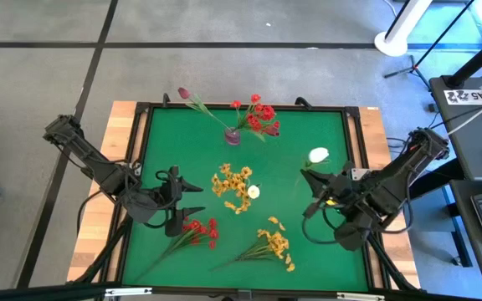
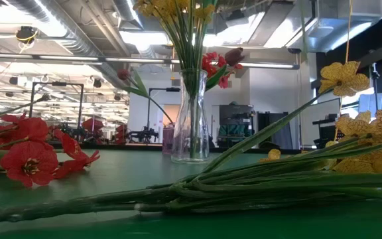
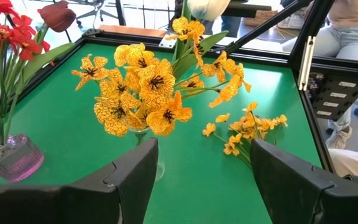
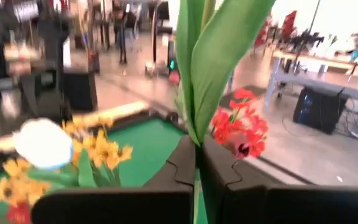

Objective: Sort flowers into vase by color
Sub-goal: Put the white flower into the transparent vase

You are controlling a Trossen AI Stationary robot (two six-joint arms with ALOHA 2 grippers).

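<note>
A clear vase at the table's middle holds yellow-orange flowers and a white tulip bud. A purple vase near the far edge holds red flowers and a maroon bud. More red flowers and yellow-orange flowers lie flat on the near part of the table. My left gripper is open, left of the clear vase and above the lying red flowers. My right gripper, right of the clear vase, is shut on a second white tulip. My right gripper pinches the white tulip's green stem and leaf between its two fingers, coming from the table's right side with the fingers across the stem. The tulip is lifted clear of the table; stem and leaf rise past the fingers, and the bud stands above the gripper.
A raised dark rim frames the green table top. Free green surface lies left of the purple vase and between the two vases. The lying yellow flowers' stems stretch across the near table. A seated person shows beyond the right edge.
</note>
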